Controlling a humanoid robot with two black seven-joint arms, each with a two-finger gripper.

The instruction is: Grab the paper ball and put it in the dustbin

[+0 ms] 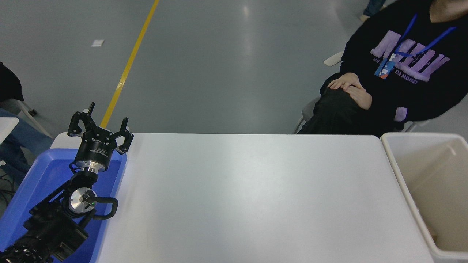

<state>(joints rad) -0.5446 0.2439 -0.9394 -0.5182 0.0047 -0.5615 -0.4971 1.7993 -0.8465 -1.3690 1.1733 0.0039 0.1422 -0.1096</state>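
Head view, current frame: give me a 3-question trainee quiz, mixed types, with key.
1. True or false: the right gripper is in view.
2. The left gripper hangs over which thing? A) blue tray B) dustbin C) bare table
3. Fill in: the paper ball is ___ in this frame.

Key: 1 false. 2 A. 3 not visible.

The robot's left arm point(55, 219) is black with a shiny silver disc, a tiny green light and a looping black cable. Its left gripper point(100, 126) has a round black body with white lettering.
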